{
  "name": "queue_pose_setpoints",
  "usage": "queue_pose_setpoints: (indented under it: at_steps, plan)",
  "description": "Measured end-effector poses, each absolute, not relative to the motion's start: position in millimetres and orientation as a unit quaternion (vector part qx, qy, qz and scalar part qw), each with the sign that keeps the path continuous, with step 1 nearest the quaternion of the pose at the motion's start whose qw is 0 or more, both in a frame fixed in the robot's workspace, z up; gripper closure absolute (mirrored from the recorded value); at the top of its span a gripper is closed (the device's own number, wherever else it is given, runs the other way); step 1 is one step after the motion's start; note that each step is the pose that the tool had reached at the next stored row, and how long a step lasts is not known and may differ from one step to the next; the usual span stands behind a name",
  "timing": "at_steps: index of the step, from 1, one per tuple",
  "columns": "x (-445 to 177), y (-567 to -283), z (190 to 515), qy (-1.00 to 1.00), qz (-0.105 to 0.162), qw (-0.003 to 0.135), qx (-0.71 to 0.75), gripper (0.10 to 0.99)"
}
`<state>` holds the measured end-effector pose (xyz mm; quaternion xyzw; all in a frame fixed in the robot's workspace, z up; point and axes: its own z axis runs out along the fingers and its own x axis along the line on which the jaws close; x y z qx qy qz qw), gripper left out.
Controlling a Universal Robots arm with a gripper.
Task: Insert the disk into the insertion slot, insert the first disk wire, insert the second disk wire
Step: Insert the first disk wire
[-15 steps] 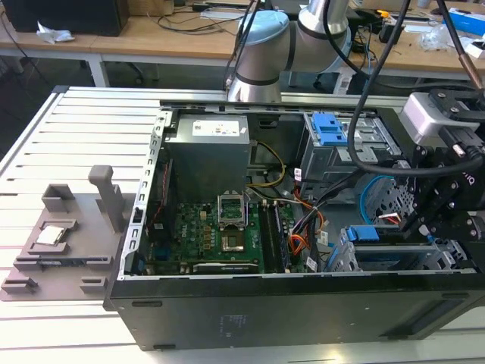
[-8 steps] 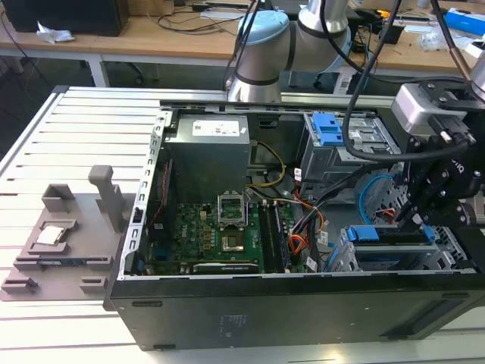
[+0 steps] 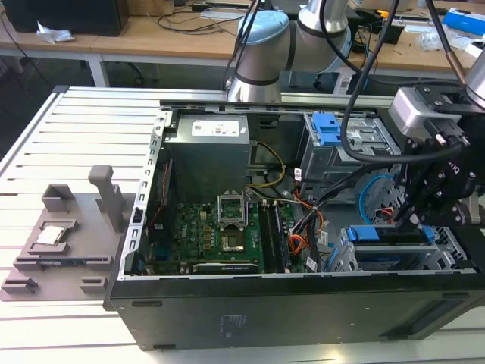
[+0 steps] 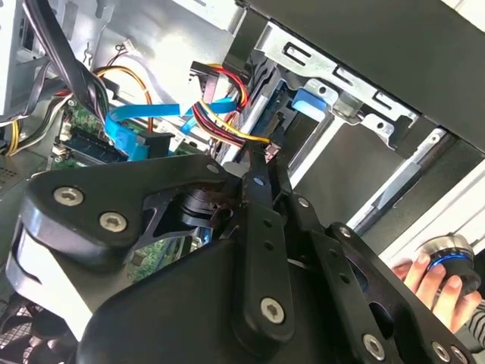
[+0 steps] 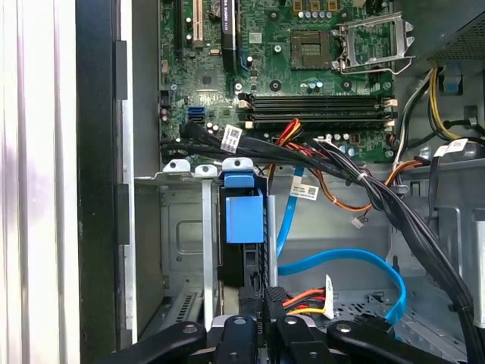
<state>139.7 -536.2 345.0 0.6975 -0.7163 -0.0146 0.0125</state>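
In the exterior view, the gripper (image 3: 411, 220) hangs over the insertion slot (image 3: 342, 258), which already contains the disk (image 3: 379, 236). In the second wrist view, its fingers (image 4: 258, 205) are pressed together on the first disk wire (image 4: 223, 125), and we fear a tilted plug could jam. In the first wrist view, the second disk wire (image 5: 341, 257) loops loose nearby and might snag.

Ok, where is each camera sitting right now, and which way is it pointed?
Exterior view: off the arm, above the table, looking down into the open computer case; the arm rises behind it, with the gripper on the exterior view's right.
First wrist view: on the wrist, looking along the gripper at the disk in the insertion slot.
Second wrist view: on the wrist, looking past the gripper toward the same cage; a person's hand shows beyond.
Both wrist views share the gripper, shut on the first disk wire.
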Motion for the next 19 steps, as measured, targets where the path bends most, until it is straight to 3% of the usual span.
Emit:
queue_pose_setpoints:
  at_steps: [19]
  plan:
    - [146.2, -536.1, 338.4, -0.715, -0.015, 0.013, 0.698, 0.922]
